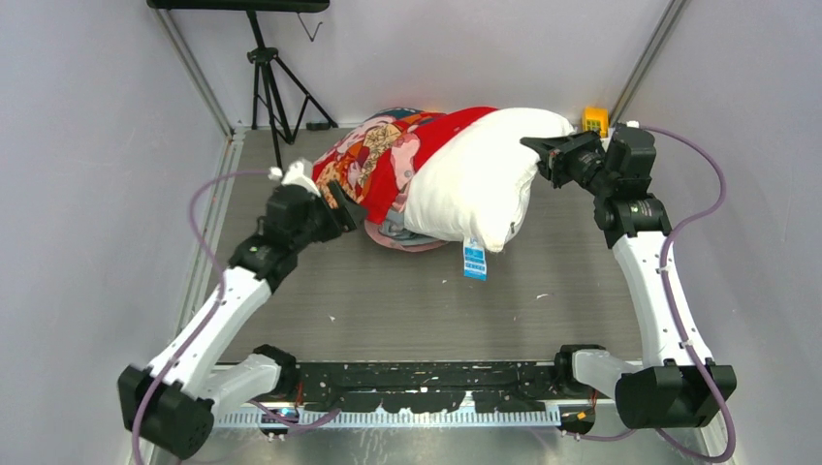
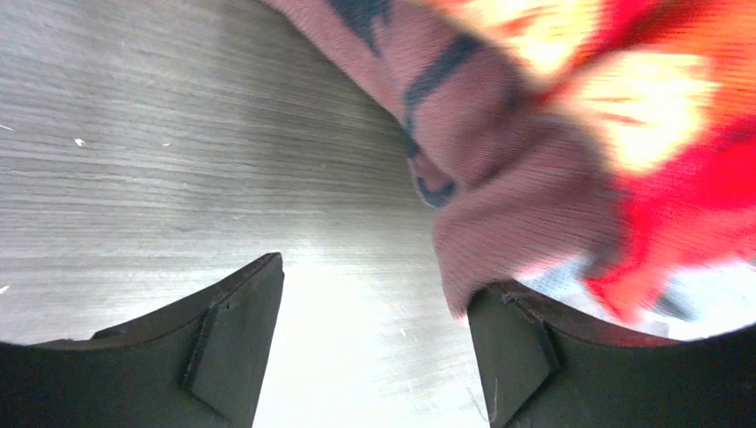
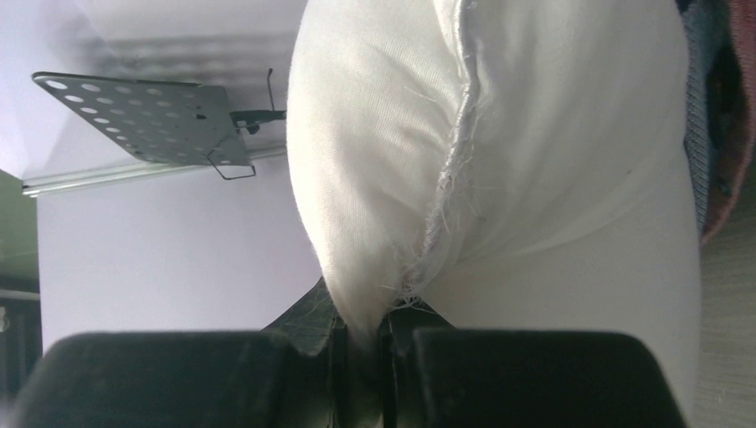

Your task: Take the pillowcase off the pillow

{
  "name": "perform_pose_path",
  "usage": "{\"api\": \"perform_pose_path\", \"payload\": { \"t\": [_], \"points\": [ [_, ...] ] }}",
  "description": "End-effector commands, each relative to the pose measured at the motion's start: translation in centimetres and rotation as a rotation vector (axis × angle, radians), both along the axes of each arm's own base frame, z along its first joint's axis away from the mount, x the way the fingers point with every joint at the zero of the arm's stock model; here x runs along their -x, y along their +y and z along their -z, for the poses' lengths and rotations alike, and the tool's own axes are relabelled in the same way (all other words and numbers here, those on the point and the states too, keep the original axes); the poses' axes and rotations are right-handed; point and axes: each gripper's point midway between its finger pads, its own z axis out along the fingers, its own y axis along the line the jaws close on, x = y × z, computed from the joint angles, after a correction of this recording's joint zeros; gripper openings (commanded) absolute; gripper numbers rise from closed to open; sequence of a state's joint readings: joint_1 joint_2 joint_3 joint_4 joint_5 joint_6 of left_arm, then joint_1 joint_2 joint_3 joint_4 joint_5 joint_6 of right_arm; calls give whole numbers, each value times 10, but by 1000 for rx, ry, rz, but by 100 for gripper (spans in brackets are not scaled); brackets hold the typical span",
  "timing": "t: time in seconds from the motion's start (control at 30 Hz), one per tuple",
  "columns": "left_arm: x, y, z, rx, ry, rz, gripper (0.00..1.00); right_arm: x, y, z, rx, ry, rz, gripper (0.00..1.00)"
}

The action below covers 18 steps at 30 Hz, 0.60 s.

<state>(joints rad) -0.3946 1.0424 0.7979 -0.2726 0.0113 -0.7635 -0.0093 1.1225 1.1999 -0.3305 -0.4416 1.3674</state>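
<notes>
Right tool (image 3: 361, 332): we are clamping it on the seamed corner of the pillow (image 3: 553, 152), pinning that end so that, we judge, the cover can be dragged off against it.

Left tool (image 2: 374, 299): we are holding it apart, gripping nothing, low over the counter (image 2: 178, 134), one finger touching the pillowcase (image 2: 499, 178) hem, ready for a fresh bite.

Pillowcase: bunching over the pillow's left end, leaving roughly half bare.
</notes>
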Motion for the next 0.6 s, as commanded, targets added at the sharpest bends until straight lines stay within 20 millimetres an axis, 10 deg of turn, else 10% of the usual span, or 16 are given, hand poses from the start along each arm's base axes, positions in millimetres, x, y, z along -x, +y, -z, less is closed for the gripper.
{"api": "perform_pose_path", "payload": {
  "t": [0.0, 0.2, 0.37, 0.57],
  "points": [
    [40, 5, -84, -47, -99, 151, 77, -8, 22, -54, -56, -232, -32, 0],
    [84, -53, -130, -87, -143, 482, 77, -15, 69, -29, -50, -191, -147, 0],
    [95, -97, -173, -185, -355, 550, 100, -7, 100, -29, -19, -210, -227, 0],
    [95, -130, -172, -352, -351, 584, 100, 15, 123, -22, 35, -204, -288, 0]
  ]
}}
